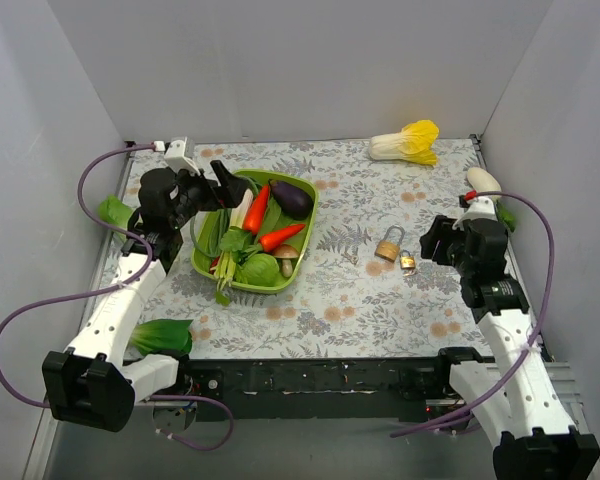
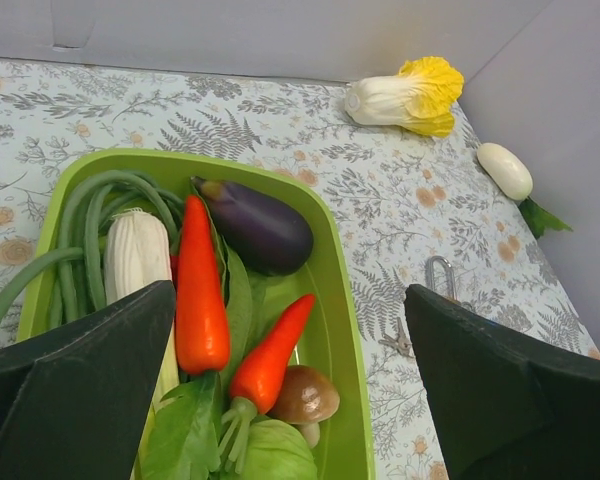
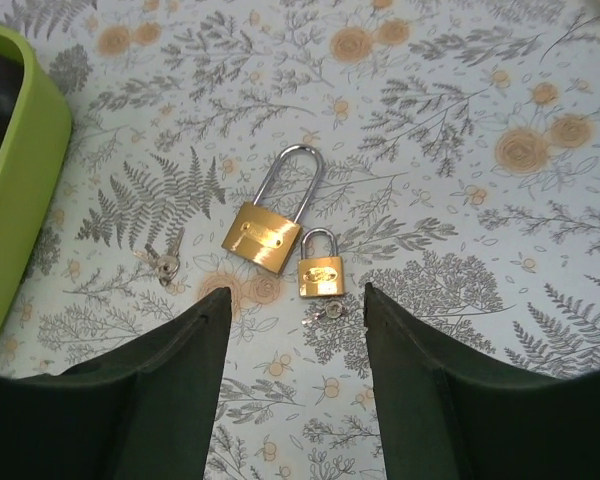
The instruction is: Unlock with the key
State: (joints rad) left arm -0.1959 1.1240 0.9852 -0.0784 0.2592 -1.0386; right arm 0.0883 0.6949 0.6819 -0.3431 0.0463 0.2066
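**Top external view.** The large padlock lies on the floral desk, and the small padlock touches its near right side. The right gripper hovers just right of the large padlock. The left gripper hangs over the green tray, well to the left of the padlock. A napa cabbage rests beyond the padlock at the far edge of the desk. No key can be made out at this range.

**Left wrist view.** The left gripper has its jaws spread wide with nothing held. Below them the tray holds an eggplant among other vegetables. Only the large padlock's shackle shows, right of the tray. The key lies on the desk just left of the shackle.

**Right wrist view.** The right gripper also has its jaws apart and empty, poised above the locks. The large padlock lies flat with its shackle pointing away from the jaws. The small padlock touches its right lower corner. The key lies near the large padlock's left side, apart from it, between it and the tray. A smaller key lies just below the small padlock. I cannot tell which key fits which lock.
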